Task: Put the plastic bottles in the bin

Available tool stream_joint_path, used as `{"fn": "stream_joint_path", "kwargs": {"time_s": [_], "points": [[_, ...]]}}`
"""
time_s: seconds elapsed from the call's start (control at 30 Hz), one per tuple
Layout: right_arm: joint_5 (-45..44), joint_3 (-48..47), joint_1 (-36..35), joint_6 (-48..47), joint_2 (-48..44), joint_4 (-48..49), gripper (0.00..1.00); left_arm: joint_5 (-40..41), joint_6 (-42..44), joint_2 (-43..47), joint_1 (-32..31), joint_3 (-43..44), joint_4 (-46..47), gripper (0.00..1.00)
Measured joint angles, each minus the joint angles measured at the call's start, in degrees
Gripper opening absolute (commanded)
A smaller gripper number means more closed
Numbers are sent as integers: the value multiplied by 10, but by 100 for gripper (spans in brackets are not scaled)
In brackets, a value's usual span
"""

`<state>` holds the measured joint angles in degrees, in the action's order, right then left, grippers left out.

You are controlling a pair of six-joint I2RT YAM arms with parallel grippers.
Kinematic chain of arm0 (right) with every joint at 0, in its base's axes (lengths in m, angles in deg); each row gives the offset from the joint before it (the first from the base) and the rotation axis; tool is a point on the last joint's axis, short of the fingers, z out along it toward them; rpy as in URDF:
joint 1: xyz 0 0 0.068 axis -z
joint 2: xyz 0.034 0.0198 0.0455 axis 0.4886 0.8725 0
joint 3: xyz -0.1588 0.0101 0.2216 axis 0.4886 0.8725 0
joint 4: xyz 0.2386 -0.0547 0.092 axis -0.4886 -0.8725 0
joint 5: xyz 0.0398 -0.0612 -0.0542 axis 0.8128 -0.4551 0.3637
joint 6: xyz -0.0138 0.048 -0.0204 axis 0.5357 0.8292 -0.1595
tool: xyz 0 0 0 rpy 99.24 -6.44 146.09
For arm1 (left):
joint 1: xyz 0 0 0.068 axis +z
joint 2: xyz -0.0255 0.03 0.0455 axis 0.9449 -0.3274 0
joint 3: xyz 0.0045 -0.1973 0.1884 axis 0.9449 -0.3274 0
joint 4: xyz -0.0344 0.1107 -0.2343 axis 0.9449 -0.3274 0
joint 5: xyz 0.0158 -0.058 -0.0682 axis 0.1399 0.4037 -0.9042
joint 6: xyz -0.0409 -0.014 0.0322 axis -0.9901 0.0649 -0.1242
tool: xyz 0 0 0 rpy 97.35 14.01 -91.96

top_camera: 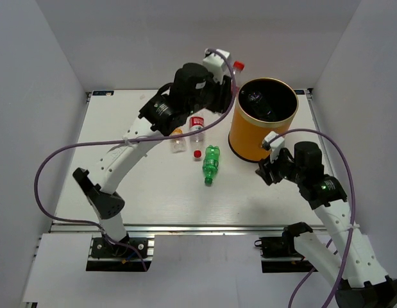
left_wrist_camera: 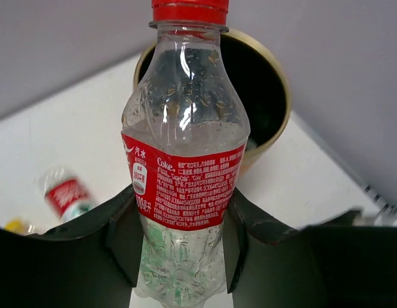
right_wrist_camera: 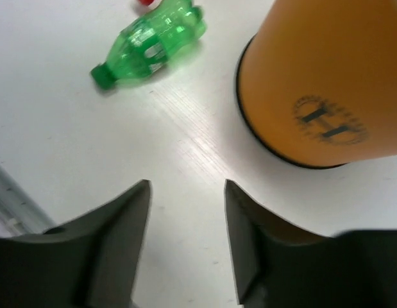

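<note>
My left gripper is shut on a clear bottle with a red label and red cap, held in the air just left of the orange bin; its cap shows in the top view. The bin's black inside lies behind the bottle, and a bottle lies in it. A green bottle lies on the table; it also shows in the right wrist view. A red-label bottle and an orange-capped bottle lie left of it. My right gripper is open and empty, low beside the bin.
A red cap is on the neck of the red-label bottle on the table. White walls enclose the table on three sides. An aluminium rail runs along the near edge.
</note>
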<state>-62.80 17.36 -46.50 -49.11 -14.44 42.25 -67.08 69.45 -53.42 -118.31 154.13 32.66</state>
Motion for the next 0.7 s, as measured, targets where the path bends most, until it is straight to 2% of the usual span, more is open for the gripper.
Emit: {"fn": "stream_joint_path", "kwargs": {"time_s": [0.03, 0.17, 0.33, 0.4, 0.43, 0.47, 0.5, 0.6, 0.7], "points": [[9, 13, 0, -1, -7, -3, 63, -10, 2, -18, 0, 33, 14, 0], [36, 43, 0, -5, -49, -15, 65, -52, 6, -107, -1, 130, 78, 0], [67, 52, 0, -12, -64, -19, 68, -93, -1, -203, -1, 137, 181, 0], [76, 52, 0, -16, -45, -18, 70, -101, -7, -233, -1, 129, 216, 7], [81, 52, 0, -18, -32, -16, 73, -104, -11, -246, -1, 126, 232, 14], [85, 52, 0, -18, -23, -12, 83, -106, -15, -256, -1, 124, 248, 41], [87, 55, 0, -16, -11, -5, 88, -107, -17, -265, -1, 123, 261, 56], [90, 65, -1, -15, 27, 12, 90, -106, -23, -285, -1, 127, 287, 91], [90, 66, -1, -7, 52, 25, 90, -100, -30, -296, 0, 136, 295, 99]]}}
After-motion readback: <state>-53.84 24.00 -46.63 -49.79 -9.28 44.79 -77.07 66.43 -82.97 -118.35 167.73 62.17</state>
